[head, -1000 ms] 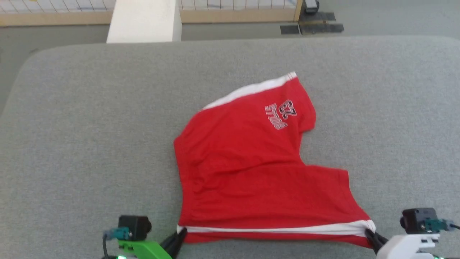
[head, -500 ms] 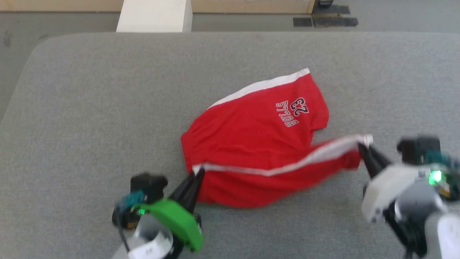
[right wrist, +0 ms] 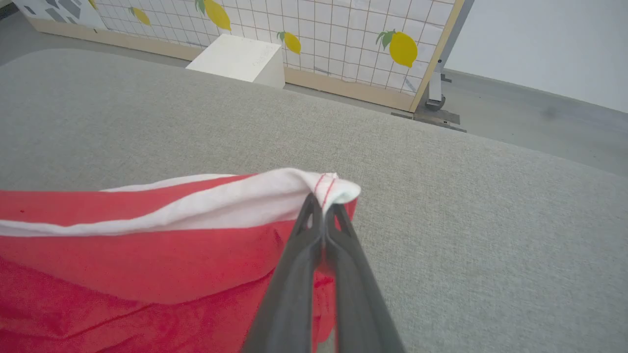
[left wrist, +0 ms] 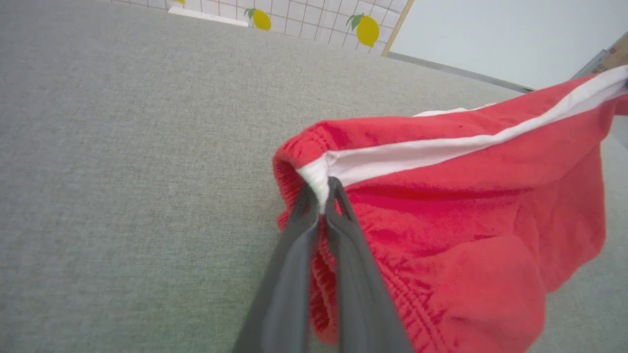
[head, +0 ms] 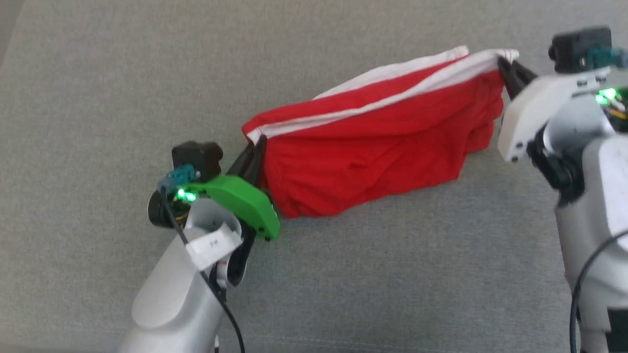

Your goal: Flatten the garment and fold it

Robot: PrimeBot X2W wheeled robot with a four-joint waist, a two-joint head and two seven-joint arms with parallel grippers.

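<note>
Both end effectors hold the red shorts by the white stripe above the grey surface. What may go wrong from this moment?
1. The left end effector and right end effector each pinch only a small tip of the white stripe; the garment may slip out.
2. The fabric hangs bunched and creased below the stripe, so it may land wrinkled on the grey surface, not flat.

surface: grey fabric pad [head: 98,73] | on it: 1 red garment [head: 373,162], lower edge touching

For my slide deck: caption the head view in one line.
Left gripper and right gripper pinch the red shorts at opposite ends of their white-striped edge above the grey surface.
</note>
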